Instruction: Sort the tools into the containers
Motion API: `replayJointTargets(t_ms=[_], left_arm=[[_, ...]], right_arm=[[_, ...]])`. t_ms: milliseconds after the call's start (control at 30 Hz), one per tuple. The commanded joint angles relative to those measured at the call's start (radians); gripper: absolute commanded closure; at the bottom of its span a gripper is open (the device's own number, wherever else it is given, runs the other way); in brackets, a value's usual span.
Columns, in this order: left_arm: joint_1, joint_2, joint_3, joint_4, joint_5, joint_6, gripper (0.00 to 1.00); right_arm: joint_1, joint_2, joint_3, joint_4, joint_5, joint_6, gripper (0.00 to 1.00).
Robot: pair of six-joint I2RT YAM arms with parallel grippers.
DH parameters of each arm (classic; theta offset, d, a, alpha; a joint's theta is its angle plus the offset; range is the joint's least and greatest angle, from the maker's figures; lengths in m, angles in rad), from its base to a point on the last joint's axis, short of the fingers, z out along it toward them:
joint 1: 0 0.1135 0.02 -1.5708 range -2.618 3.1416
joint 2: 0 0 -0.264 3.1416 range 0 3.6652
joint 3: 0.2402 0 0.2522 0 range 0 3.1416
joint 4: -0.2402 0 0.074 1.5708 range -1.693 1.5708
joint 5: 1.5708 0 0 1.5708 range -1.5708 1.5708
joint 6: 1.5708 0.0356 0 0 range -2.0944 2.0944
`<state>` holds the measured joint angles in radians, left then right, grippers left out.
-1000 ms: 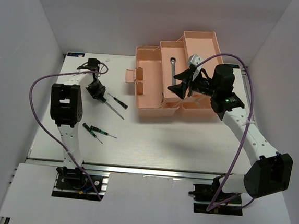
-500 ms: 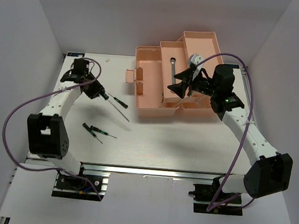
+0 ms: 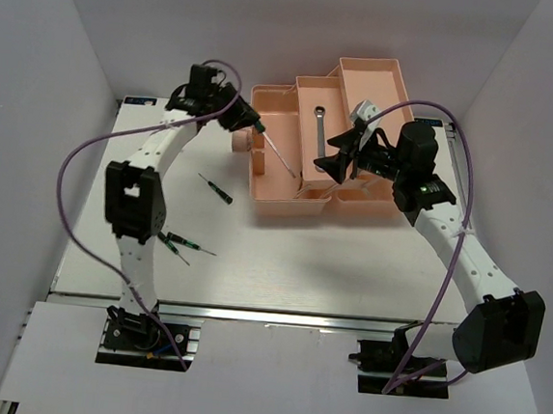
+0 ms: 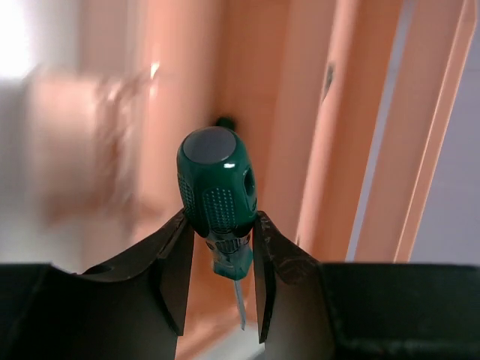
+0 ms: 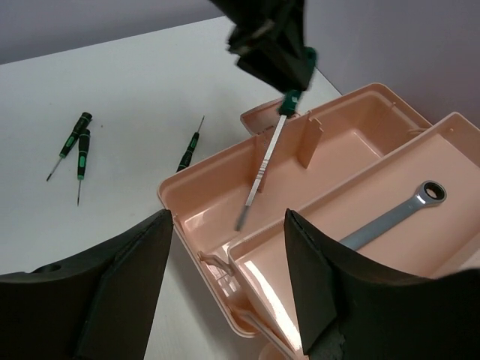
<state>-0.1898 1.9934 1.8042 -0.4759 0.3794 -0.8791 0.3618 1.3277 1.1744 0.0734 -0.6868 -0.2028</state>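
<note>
My left gripper (image 3: 238, 116) is shut on a green-handled screwdriver (image 3: 276, 152) and holds it over the left compartment of the pink toolbox (image 3: 281, 206), shaft slanting down into it. In the left wrist view the handle (image 4: 217, 191) sits between my fingers (image 4: 174, 262), with pink toolbox walls (image 4: 315, 150) behind. My right gripper (image 3: 344, 160) is open and empty above the toolbox's middle. In the right wrist view the held screwdriver (image 5: 264, 165) hangs over the compartment (image 5: 210, 202). The silver wrench (image 3: 319, 124) lies in the upper tray and also shows in the right wrist view (image 5: 390, 217).
One screwdriver (image 3: 215, 187) lies on the table left of the toolbox. Two more (image 3: 178, 244) lie together near the front left. They also show in the right wrist view (image 5: 187, 152) (image 5: 75, 142). White walls stand on the left, the right and behind.
My left arm has swung from the table's left side up and right to over the toolbox, carrying a screwdriver. The right arm has hardly moved.
</note>
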Motion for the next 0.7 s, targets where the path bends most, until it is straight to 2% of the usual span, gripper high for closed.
replayJointTargets(t_ms=[0, 33, 100, 133, 167, 200, 267, 400, 500, 567, 600, 633, 667], left_arm=[[-0.046, 0.147, 0.274, -0.05, -0.026, 0.031, 1.0], [-0.053, 0.192, 0.335, -0.102, -0.037, 0.057, 0.98], [-0.065, 0.289, 0.479, -0.154, -0.057, 0.083, 0.8], [-0.066, 0.304, 0.5, -0.167, -0.053, 0.103, 0.7], [-0.068, 0.311, 0.495, -0.165, -0.042, 0.109, 0.58], [-0.068, 0.305, 0.483, -0.155, -0.037, 0.121, 0.53], [-0.069, 0.285, 0.451, -0.141, -0.033, 0.135, 0.43], [-0.068, 0.211, 0.412, -0.122, -0.049, 0.181, 0.39], [-0.06, 0.148, 0.435, -0.173, -0.112, 0.221, 0.39], [-0.042, 0.062, 0.417, -0.211, -0.164, 0.232, 0.45], [-0.031, 0.018, 0.39, -0.24, -0.23, 0.232, 0.63], [-0.007, -0.035, 0.286, -0.247, -0.261, 0.229, 0.78], [0.01, -0.164, 0.212, -0.247, -0.289, 0.226, 0.89]], right_arm=[[-0.003, -0.048, -0.016, -0.006, 0.026, -0.024, 0.33], [-0.003, -0.053, -0.021, -0.01, 0.029, -0.035, 0.32], [-0.003, -0.064, -0.035, -0.017, 0.039, -0.046, 0.21], [-0.003, -0.065, -0.038, -0.024, 0.038, -0.062, 0.2], [-0.003, -0.067, -0.044, -0.027, 0.033, -0.069, 0.14], [-0.003, -0.065, -0.045, -0.037, 0.026, -0.073, 0.12], [-0.004, -0.045, -0.038, -0.049, -0.025, -0.093, 0.11], [0.014, 0.04, 0.037, -0.127, -0.132, -0.119, 0.11], [0.077, 0.134, 0.108, -0.208, -0.128, -0.181, 0.11], [0.147, 0.209, 0.184, -0.265, -0.106, -0.24, 0.11], [0.173, 0.234, 0.211, -0.282, -0.099, -0.256, 0.11], [0.224, 0.285, 0.262, -0.288, -0.092, -0.26, 0.11], [0.253, 0.313, 0.287, -0.288, -0.059, -0.257, 0.14]])
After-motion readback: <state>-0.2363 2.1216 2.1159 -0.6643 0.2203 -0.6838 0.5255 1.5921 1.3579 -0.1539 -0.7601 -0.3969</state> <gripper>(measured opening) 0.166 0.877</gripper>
